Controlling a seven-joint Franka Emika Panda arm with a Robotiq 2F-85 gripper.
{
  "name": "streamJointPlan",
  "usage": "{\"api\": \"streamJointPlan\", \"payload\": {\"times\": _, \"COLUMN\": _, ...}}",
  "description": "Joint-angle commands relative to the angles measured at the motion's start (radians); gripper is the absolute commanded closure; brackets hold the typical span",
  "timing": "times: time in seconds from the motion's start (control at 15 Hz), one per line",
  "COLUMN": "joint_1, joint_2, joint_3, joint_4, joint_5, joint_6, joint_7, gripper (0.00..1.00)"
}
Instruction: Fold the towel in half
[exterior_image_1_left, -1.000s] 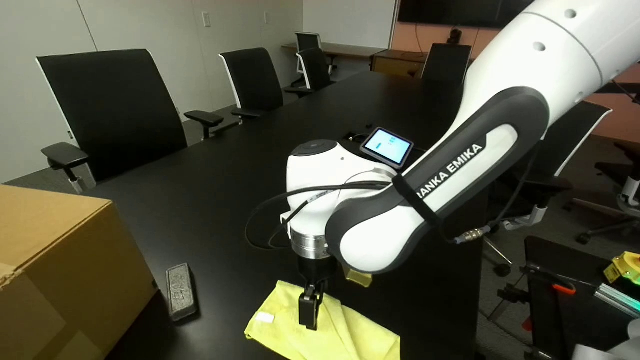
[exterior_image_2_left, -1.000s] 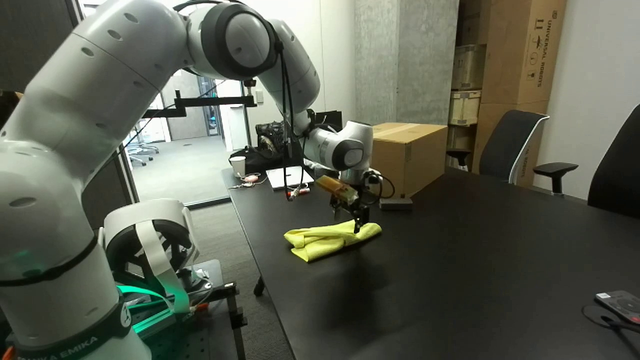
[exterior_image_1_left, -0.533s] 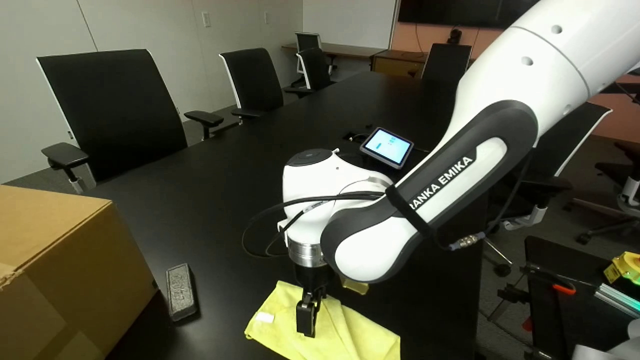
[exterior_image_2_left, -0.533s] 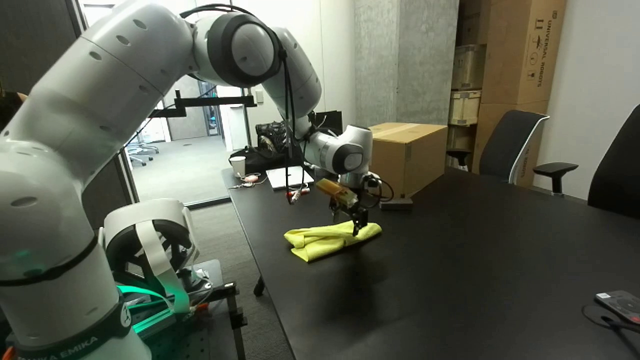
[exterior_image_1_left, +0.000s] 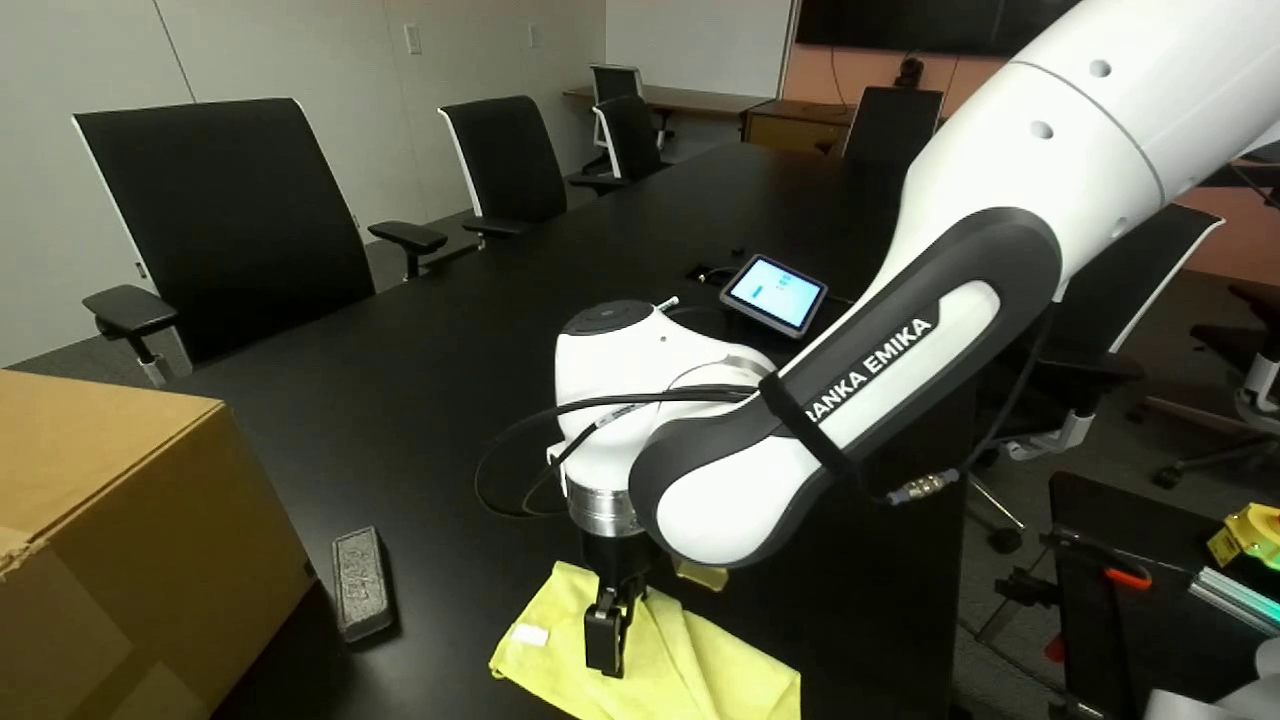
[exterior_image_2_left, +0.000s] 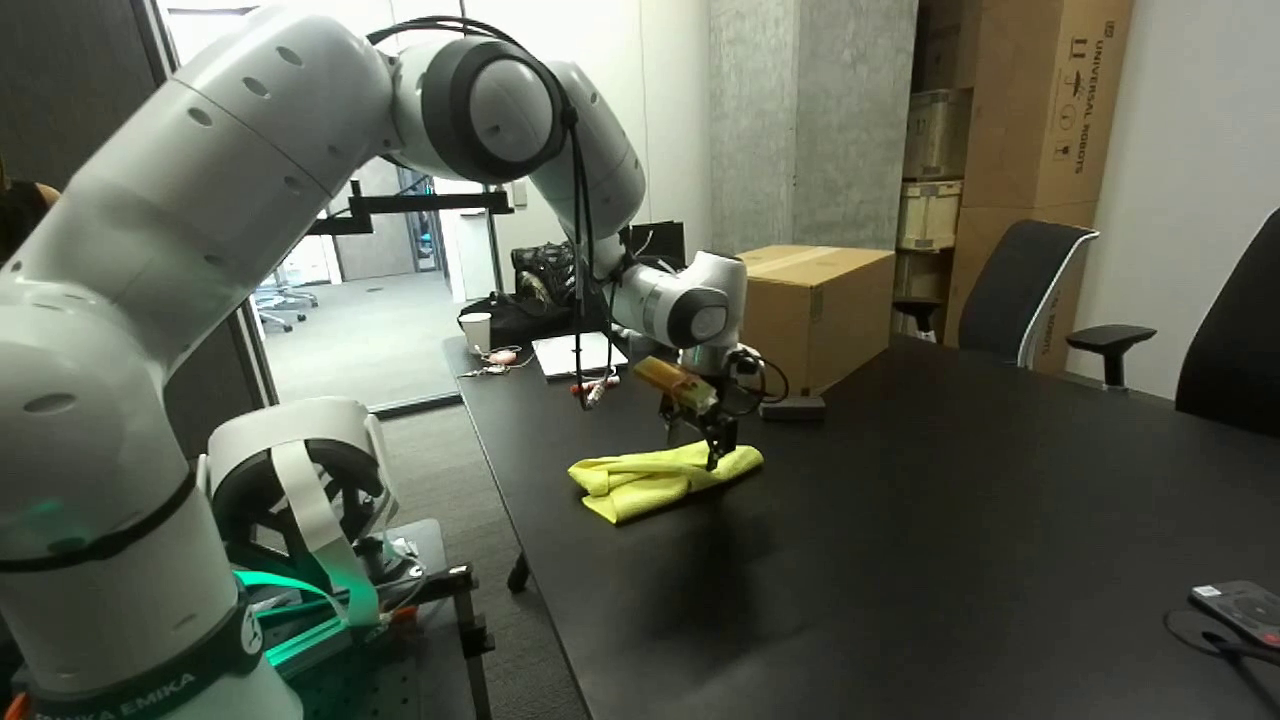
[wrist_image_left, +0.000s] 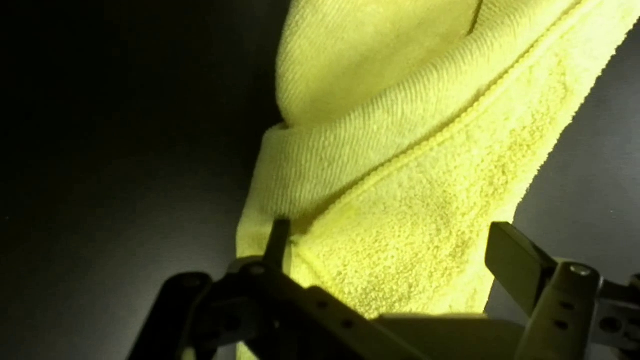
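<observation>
I see the towel (exterior_image_2_left: 640, 490) on the table (exterior_image_2_left: 900, 560), with a fold across it. My gripper (wrist_image_left: 390, 225) is right over the towel, spread wide; from the wrist, towel shows between its two sides. I can't tell if it touches. The block (exterior_image_1_left: 361, 585) is near the towel, the box (exterior_image_1_left: 130, 500) a bit farther from it, and a screen (exterior_image_1_left: 775, 295) well away.

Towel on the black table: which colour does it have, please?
The towel is yellow; it shows best in the wrist view.
</observation>
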Motion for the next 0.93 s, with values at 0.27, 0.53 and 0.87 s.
{"api": "streamJointPlan", "payload": {"times": 0.27, "joint_1": 0.023, "joint_2": 0.014, "joint_3": 0.002, "joint_4": 0.066, "joint_5": -0.003, "joint_6": -0.097, "joint_7": 0.001, "gripper": 0.00}}
{"api": "streamJointPlan", "payload": {"times": 0.53, "joint_1": 0.026, "joint_2": 0.036, "joint_3": 0.008, "joint_4": 0.081, "joint_5": 0.003, "joint_6": -0.128, "joint_7": -0.008, "gripper": 0.00}}
{"api": "streamJointPlan", "payload": {"times": 0.87, "joint_1": 0.025, "joint_2": 0.065, "joint_3": 0.006, "joint_4": 0.093, "joint_5": 0.005, "joint_6": -0.150, "joint_7": -0.007, "gripper": 0.00}}
